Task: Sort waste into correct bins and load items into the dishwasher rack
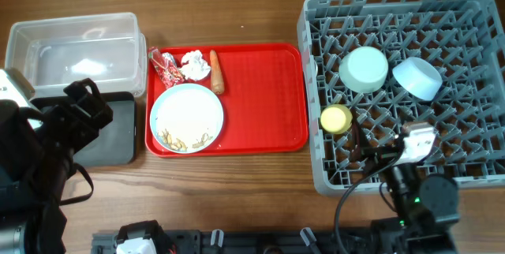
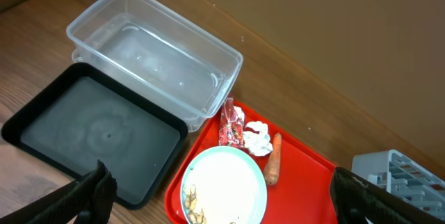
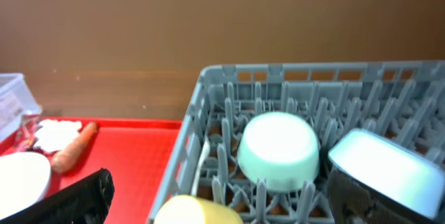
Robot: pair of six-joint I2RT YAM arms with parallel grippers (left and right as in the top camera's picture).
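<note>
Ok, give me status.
Left hand, right hand open, empty. Green bowl, blue bowl, yellow cup in rack. Plate, carrot, tissue, wrapper on red tray. Nothing blocking.

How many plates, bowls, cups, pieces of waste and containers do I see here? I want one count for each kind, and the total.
Plates: 1, pale blue plate
Bowls: 2, green bowl, blue bowl
Cups: 1, yellow cup
Waste: 4, carrot, tissue, wrapper, food scraps
Containers: 4, clear tub, black tray, red tray, grey rack
Total: 12
</note>
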